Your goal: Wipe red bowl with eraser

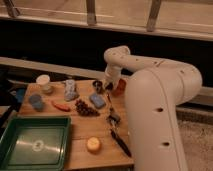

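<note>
White robot arm reached over far right edge of wooden table (80, 150). Claw (111, 85) hung well above back of table, just left of small round dark-red bowl (119, 88), which sat near table's rear right corner. Claw opening and contents could not be told. Small dark metal cup (97, 86) stood just left of claw. Blue block, possibly eraser (97, 100), lay in front of cup. Green plastic tray (35, 145) sat at front left.

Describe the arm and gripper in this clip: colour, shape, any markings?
The arm is off-white, built of thick rounded segments with bulbous joints and small dark dots along its shell. It narrows to a slim wrist carrying the gripper, which looks dark, over the far edge of the wooden table. No cables or markings show.
</note>
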